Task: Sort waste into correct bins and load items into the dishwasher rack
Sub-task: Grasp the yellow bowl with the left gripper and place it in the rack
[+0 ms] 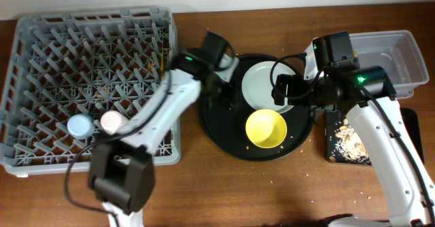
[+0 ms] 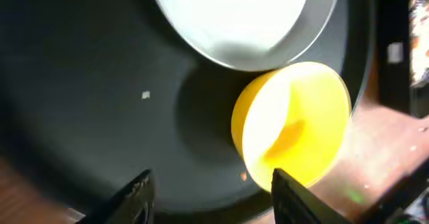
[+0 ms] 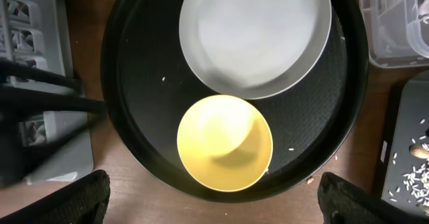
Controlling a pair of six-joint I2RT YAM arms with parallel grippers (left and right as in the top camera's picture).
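Round black tray [image 3: 134, 83] — carries yellow bowl [image 3: 224, 143] just beside pale plate [image 3: 255, 36]. Left gripper [image 2: 211, 190], right gripper [image 3: 211, 184] — jaws of both spread, holding nothing, above tray.

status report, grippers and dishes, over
Left gripper open, empty, low over round tray. Right gripper open, empty, above yellow bowl. Bowl and plate on tray, not racked; blue cup, pink cup in rack. Nothing blocking.

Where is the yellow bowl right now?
In the overhead view the yellow bowl sits upright on the near part of the round black tray, mid-table, right beside the pale plate and to the right of the dishwasher rack.
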